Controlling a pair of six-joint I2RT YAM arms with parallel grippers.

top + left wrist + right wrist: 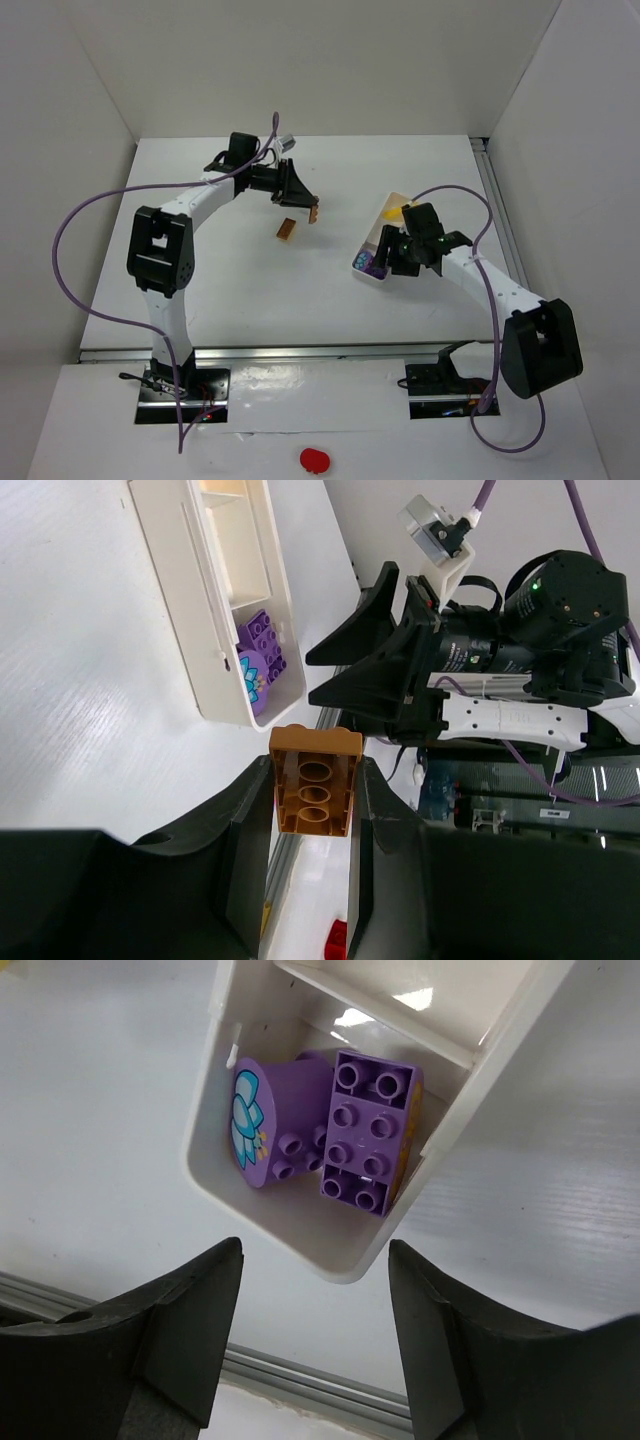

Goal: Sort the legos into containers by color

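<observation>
My left gripper (pixel 308 205) hangs above the middle of the table, shut on an orange lego (pixel 315 792) that shows its hollow underside. A second orange lego (pixel 287 229) lies on the table just below it. To the right stands a white container (pixel 368 238) with divided compartments. Its near compartment (pixel 300 1215) holds a purple studded brick (pixel 365 1130) and a round purple piece with a flower print (pixel 252 1120). A yellow piece (pixel 395 212) sits in the far compartment. My right gripper (pixel 315 1260) hovers open over the near end of the container with nothing between its fingers.
A metal rail (pixel 300 1370) runs along the table's near edge. White walls enclose the table on three sides. A small red object (pixel 314 459) lies on the front ledge between the arm bases.
</observation>
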